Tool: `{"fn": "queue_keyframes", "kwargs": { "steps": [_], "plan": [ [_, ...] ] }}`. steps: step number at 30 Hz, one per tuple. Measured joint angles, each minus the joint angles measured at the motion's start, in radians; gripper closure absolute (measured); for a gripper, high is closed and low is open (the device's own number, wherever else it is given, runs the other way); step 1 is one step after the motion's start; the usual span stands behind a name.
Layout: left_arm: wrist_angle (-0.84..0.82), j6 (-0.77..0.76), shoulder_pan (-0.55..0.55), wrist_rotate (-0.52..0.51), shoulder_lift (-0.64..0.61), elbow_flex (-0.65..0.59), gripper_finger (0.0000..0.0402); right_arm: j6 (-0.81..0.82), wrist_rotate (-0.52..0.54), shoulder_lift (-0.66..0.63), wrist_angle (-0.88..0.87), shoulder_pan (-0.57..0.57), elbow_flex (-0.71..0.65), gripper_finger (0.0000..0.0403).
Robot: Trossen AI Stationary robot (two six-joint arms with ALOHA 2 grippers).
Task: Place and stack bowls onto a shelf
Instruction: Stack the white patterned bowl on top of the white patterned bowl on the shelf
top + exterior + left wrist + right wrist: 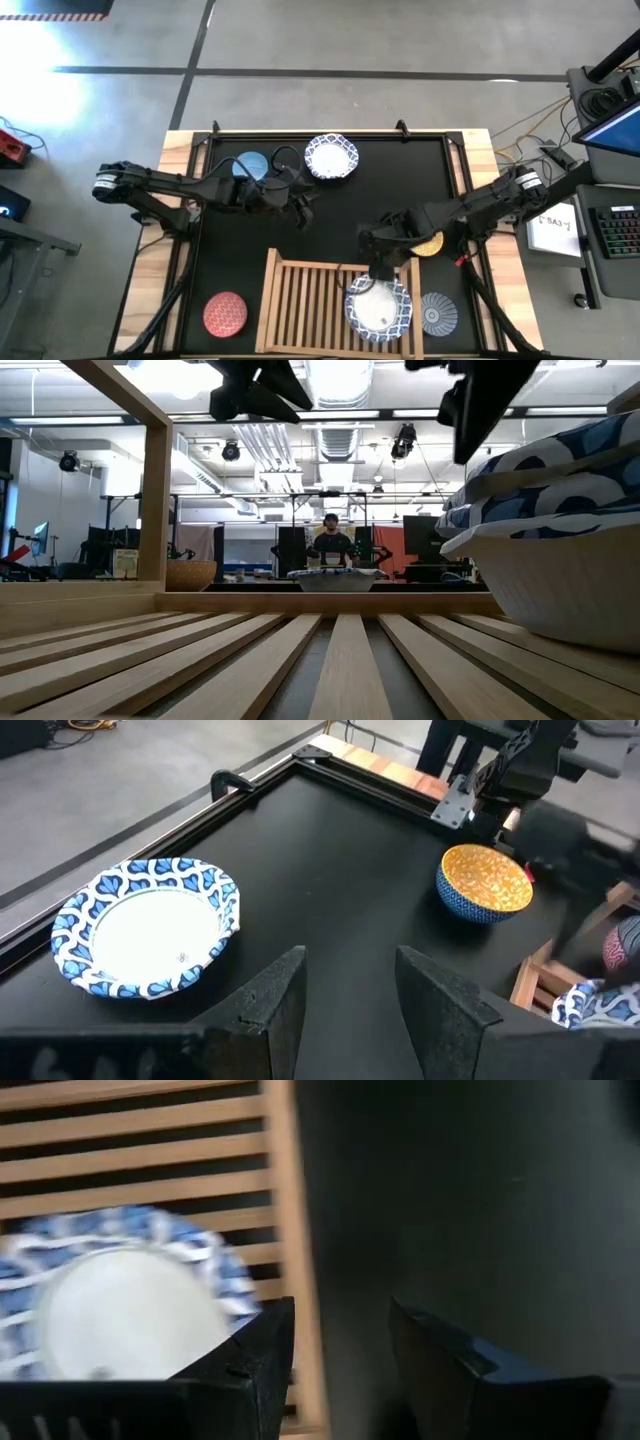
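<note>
**Stacking white bowls on the right side of the shelf**

Looking straight down, the high view is showing the shelf at the near edge of the black mat, with a stack of white bowls sitting on its right half. The right gripper is hovering just above that stack's far rim. The left gripper is waiting over the mat, near a blue bowl and 1 white patterned bowl. Only this view is taking in the red bowl, the whole grey-blue bowl, and the paper sheet on the side desk, whose writing is too small to read.

The low view alone is showing the stack's side, several patterned rims deep, resting on the slats, and a person standing far behind.

The left wrist view is showing its fingers parted with nothing between them, the white bowl and the yellow bowl ahead.

The right wrist view is showing its fingers spread and empty, beside the stack's top bowl.
</note>
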Motion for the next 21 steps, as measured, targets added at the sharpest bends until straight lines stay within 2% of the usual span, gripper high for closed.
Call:
{"fn": "queue_keyframes", "kwargs": {
  "steps": [7, 21],
  "plan": [
    [-0.06, -0.043, 0.004, -0.001, 0.022, 0.0, 0.0265, -0.081, 0.02, 0.0, -0.047, -0.118, 0.002, 0.0251],
    [-0.096, -0.087, 0.033, -0.037, 0.092, 0.0, 0.0265, -0.422, 0.019, -0.007, -0.022, -0.398, 0.0, 0.0255]
  ]
}}
